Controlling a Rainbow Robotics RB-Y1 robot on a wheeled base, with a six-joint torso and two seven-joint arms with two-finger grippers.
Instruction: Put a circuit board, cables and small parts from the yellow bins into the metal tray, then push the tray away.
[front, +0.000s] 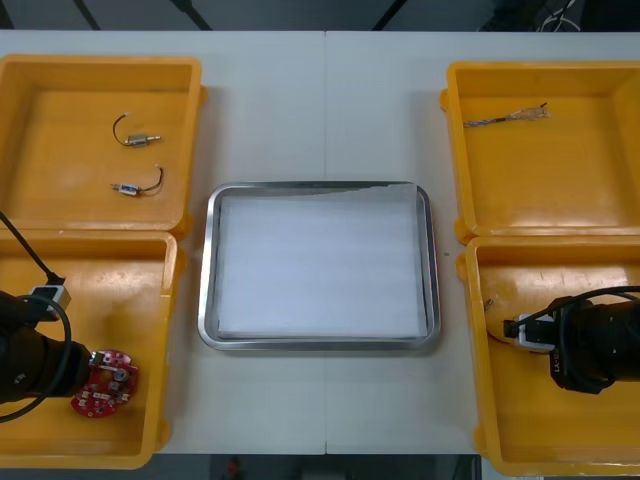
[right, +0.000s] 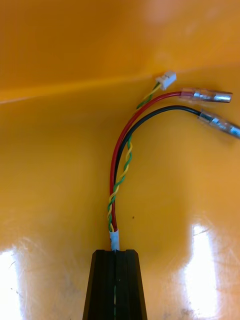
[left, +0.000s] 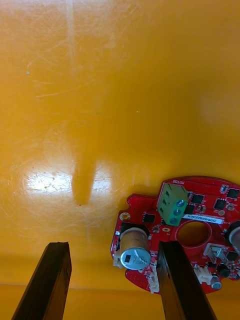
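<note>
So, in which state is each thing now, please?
left gripper: open, at the edge of the circuit board.
circuit board: lying flat, not gripped.
right gripper: shut on cable.
cable: held at one end, the rest free.
metal tray: white inside, nothing in it.
small metal parts: two, loose, untouched.
</note>
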